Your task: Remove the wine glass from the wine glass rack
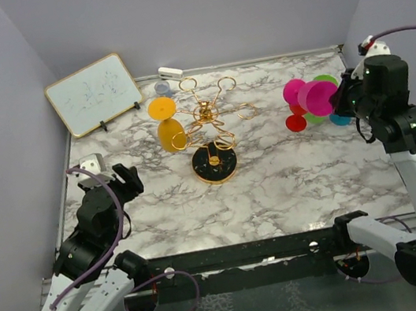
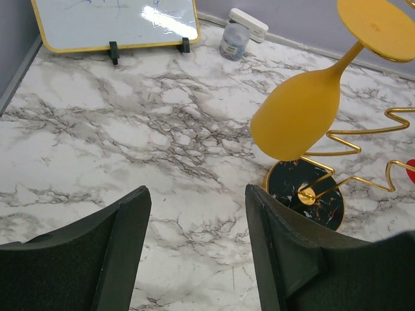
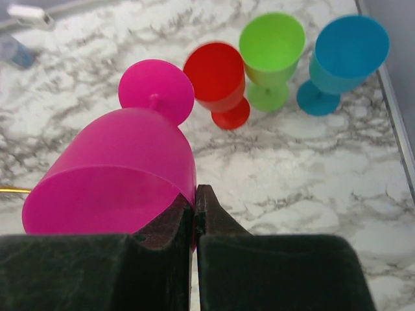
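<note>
Where the right tool (image 3: 194,197) pinches the pink glass (image 3: 123,162), its rim is hidden.

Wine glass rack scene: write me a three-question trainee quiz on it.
1. True or false: the yellow wine glass hangs foot-up from the wine glass rack.
2. What is the right gripper pinching? A nothing; B the pink glass; C the rack.
3. Fill in: the left gripper is ___ and holds nothing.
Key: 1 true; 2 B; 3 open.
</note>
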Robot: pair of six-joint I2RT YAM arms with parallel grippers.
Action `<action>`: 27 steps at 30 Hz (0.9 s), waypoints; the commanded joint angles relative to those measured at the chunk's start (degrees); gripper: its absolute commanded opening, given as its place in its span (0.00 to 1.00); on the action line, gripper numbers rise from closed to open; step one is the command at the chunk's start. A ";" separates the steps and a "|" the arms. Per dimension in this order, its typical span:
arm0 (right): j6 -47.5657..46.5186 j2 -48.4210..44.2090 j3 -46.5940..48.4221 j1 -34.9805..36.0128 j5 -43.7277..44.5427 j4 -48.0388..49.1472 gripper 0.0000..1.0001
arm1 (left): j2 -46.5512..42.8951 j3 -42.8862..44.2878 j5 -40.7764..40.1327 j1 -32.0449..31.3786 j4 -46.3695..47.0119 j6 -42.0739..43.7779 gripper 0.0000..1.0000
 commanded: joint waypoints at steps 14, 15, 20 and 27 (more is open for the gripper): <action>-2.53 7.42 -9.70 -0.11 -4.14 -6.57 0.01 | -2.22 -0.65 0.46 0.07 0.23 0.74 0.62; -2.33 8.43 -9.46 -0.10 -3.43 -6.37 0.01 | -2.13 -0.67 0.56 0.07 0.12 0.71 0.62; -0.60 11.70 -9.99 -0.13 0.37 -4.06 0.01 | -1.71 -0.62 0.42 0.07 -0.66 0.36 0.62; 7.73 15.97 -9.19 -0.19 1.88 -3.76 0.01 | -0.81 -0.54 1.00 0.10 -0.86 0.36 0.62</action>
